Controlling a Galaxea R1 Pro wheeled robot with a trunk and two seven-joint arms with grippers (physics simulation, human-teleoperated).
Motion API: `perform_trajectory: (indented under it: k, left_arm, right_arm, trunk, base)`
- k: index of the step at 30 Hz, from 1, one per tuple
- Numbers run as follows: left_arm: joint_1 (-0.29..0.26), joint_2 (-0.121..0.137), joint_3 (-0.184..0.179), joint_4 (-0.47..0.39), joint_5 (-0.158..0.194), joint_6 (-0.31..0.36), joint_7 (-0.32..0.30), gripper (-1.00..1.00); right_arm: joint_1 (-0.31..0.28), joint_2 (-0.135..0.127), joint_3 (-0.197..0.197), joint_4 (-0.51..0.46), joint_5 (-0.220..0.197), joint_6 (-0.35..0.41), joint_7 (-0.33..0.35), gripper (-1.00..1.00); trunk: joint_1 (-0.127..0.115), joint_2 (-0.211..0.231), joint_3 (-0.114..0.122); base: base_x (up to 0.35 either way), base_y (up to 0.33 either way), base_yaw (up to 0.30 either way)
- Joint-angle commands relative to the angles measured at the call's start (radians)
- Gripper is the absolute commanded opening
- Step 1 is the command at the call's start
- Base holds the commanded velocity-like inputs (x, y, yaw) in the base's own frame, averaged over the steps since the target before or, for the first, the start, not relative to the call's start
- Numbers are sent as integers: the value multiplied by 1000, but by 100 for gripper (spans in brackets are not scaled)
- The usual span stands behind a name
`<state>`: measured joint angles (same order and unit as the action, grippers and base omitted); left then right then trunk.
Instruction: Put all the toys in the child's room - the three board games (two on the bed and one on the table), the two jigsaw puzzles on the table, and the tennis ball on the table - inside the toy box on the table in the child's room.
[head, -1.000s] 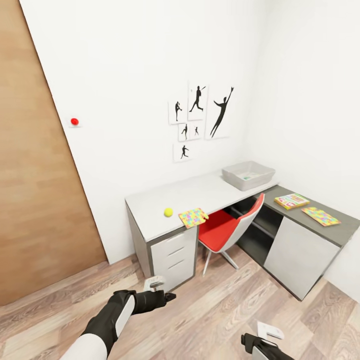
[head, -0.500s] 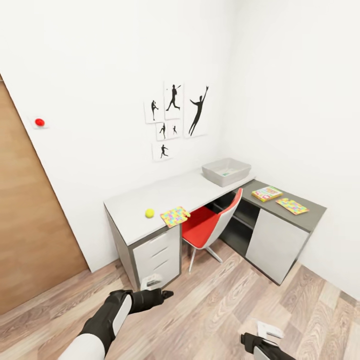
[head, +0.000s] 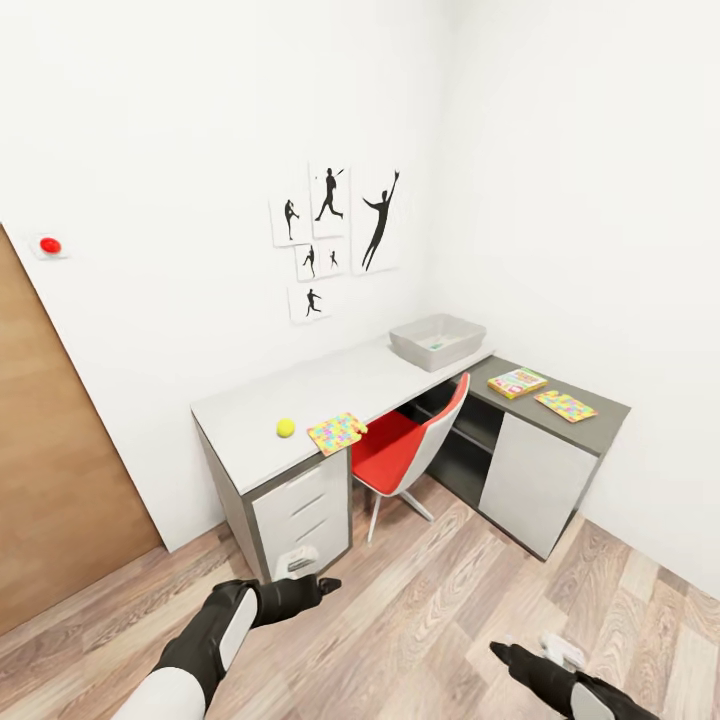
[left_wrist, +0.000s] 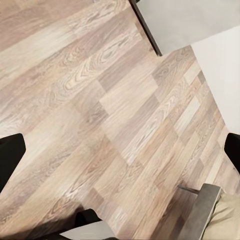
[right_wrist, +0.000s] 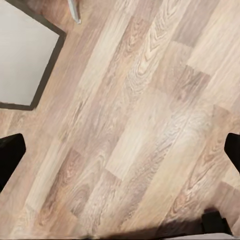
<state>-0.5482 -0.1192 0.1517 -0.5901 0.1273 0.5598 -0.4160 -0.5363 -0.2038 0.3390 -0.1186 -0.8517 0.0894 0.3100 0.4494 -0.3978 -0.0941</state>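
I am viewing the toy box (head: 437, 341) sitting at the far end of the pale counter (head: 250, 418), against the wall, with something small and green lying inside it. Nearer the counter's front edge the tennis ball (head: 285, 428) is resting just beside one jigsaw puzzle (head: 337, 433), whose corner is overhanging the edge. On the lower dark side unit a board game (head: 517, 382) and the second jigsaw puzzle (head: 565, 405) are lying side by side, apart. A red and white chair (head: 410, 450) is standing tucked under the counter. My left hand (head: 303, 589) and right hand (head: 520, 662) are hanging low over the wood floor (head: 430, 610); both wrist views are showing each hand's fingertips spread wide apart, gripping nothing.
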Motion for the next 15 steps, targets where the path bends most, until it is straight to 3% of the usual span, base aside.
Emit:
perform_trajectory:
  k: [1,4,5,7,10,12,15]
  left_arm:
    - [-1,-1,8,0,3,8,-2,100]
    - [-1,-1,10,0,3,8,-2,100]
    - [-1,-1,11,0,3,8,-3,100]
    - [-1,-1,11,0,3,8,-2,100]
    - [-1,-1,12,0,3,7,-2,100]
    - [-1,-1,13,0,3,5,-1,100]
    - [-1,0,17,0,3,-7,-1,100]
  right_arm:
    - [-1,-19,6,-1,-23,23,44,100]
    - [-1,-77,0,-6,-53,82,207,100]
    - [-1,-102,-2,-11,-61,103,290,100]
    - [-1,-128,-5,-20,-66,123,373,100]
    - [-2,-179,-16,-69,-72,181,550,100]
    - [-2,-195,-32,-120,-74,208,615,100]
    - [-3,-204,-76,-199,-74,229,654,100]
  trunk:
    - [1,-2,-2]
    - [1,-2,-2]
    - [1,-2,-2]
    - [1,-2,-2]
    - [1,-2,-2]
    - [1,-2,-2]
    - [1,-2,-2]
  base:
    - [0,0,-7]
    - [0,0,-4]
    - [0,0,-2]
    - [0,0,-1]
    - [0,0,0]
    - [0,0,0]
    - [0,0,0]
